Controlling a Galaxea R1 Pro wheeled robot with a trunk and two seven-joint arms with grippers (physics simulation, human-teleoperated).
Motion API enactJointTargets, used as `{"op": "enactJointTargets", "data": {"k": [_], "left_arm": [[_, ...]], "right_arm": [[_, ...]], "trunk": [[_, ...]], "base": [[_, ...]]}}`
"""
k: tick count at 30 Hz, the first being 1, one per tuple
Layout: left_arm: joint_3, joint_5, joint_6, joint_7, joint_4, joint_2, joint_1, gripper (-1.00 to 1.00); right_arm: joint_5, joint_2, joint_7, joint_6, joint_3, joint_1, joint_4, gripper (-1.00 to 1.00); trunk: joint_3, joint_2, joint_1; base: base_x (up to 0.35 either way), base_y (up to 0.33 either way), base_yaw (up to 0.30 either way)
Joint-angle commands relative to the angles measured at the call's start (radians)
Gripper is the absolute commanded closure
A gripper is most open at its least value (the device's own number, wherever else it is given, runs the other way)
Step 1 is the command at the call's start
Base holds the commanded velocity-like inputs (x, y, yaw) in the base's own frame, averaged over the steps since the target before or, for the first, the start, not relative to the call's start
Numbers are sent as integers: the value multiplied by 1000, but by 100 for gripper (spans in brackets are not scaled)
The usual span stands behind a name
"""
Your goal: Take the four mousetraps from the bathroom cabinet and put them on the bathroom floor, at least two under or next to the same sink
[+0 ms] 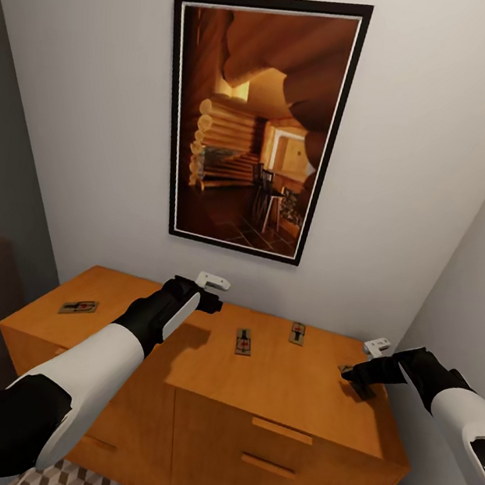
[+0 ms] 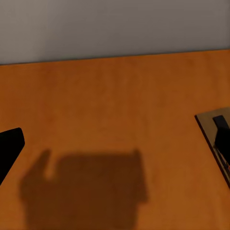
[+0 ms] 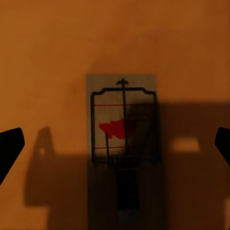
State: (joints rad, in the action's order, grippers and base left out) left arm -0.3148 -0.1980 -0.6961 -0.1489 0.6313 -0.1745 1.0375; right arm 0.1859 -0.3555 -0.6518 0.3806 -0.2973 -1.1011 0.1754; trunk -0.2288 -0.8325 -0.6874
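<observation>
- A framed cabin picture (image 1: 255,122) hung on the wall above the cabinet (image 1: 281,438).
- My right pincer (image 3: 115,143) was spread wide over a tan mousetrap (image 3: 125,143) with red bait, at the worktop's right end.
- My left pincer (image 1: 213,301) hovered mid-worktop; I cannot tell its spread.
- Three more mousetraps (image 1: 244,342) lay apart along the top.

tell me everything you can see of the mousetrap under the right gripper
The small flat tan wooden mousetrap is a rectangular board carrying a dark wire frame, a thin central rod, two fine red lines and a reddish patch in the middle. It lies flat near the right end of the smooth orange-brown wooden cabinet top, partly in shadow. The right gripper hangs above it, jaws spread wide to either side of the board and not touching it.
</observation>
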Motion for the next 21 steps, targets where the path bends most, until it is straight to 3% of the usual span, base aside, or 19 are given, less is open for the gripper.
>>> {"op": "enactJointTargets", "data": {"k": [1, 6, 17, 21], "left_arm": [[-3, -11, -3, -9, 1, 0, 1, -100], [-3, -11, -3, -9, 1, 0, 1, -100], [-3, -11, -3, -9, 1, 0, 1, -100], [-3, -11, -3, -9, 1, 0, 1, -100]], "right_arm": [[10, 0, -6, 4, 4, 0, 3, -100], [10, 0, -6, 4, 4, 0, 3, -100], [33, 0, -6, 4, 4, 0, 3, -100], [42, 0, -6, 4, 4, 0, 3, -100]], "trunk": [[-5, -8, -4], [-20, -43, -23], [-20, -43, -23], [-33, -71, -39]], "base": [[0, 0, 0], [0, 0, 0], [0, 0, 0], [0, 0, 0]]}}
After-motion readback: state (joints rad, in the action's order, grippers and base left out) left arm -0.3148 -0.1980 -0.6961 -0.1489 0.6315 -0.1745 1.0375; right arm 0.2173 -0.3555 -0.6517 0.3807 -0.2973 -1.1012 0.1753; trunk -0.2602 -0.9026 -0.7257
